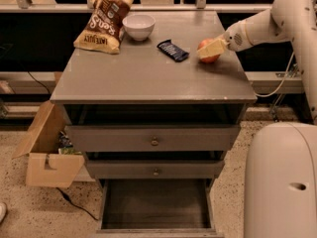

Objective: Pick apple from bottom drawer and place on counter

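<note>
**Grey surface with four items**

The grey surface [143, 76] is flat and slightly glossy. At its back left lies a brown chip bag [104, 21], with a white bowl [138, 26] just beside it to the right. A dark blue snack bar [173, 50] lies at an angle near the middle right, apart from the bowl. Toward the right edge sits the apple [210, 59], clasped by the end effector [211, 49]; whether it rests on the surface cannot be told.

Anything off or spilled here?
Nothing spilled or damaged. The deep grey bottom drawer hangs open, empty; a brown cardboard box lies tipped to its left. The claw grips the small red-orange apple at the right side of the grey counter.
</note>
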Controlling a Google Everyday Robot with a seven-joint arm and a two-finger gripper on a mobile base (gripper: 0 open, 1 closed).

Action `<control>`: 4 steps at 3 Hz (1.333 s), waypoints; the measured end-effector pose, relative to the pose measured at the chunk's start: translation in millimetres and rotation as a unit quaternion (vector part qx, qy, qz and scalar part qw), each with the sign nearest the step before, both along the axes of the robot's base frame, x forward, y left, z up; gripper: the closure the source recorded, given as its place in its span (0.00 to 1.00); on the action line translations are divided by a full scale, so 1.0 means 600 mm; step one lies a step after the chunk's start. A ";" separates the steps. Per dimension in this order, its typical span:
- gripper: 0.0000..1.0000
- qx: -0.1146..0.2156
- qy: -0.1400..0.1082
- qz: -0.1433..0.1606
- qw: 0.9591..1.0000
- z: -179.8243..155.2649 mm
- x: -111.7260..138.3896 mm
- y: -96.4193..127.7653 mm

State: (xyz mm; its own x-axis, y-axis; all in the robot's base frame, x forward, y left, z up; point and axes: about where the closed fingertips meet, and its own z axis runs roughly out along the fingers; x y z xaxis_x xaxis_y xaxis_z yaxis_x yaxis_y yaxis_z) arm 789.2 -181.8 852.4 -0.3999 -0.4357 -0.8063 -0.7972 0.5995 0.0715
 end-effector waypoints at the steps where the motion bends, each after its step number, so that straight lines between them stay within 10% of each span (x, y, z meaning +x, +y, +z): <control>1: 0.87 -0.008 0.007 -0.008 1.000 0.000 0.007 -0.001; 4: 0.09 -0.011 0.020 -0.014 1.000 0.002 0.007 -0.007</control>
State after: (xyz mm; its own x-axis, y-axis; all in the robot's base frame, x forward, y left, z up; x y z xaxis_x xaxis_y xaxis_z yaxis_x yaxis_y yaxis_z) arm 793.5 -186.2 853.6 -0.4444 -0.4412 -0.7796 -0.7766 0.6236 0.0898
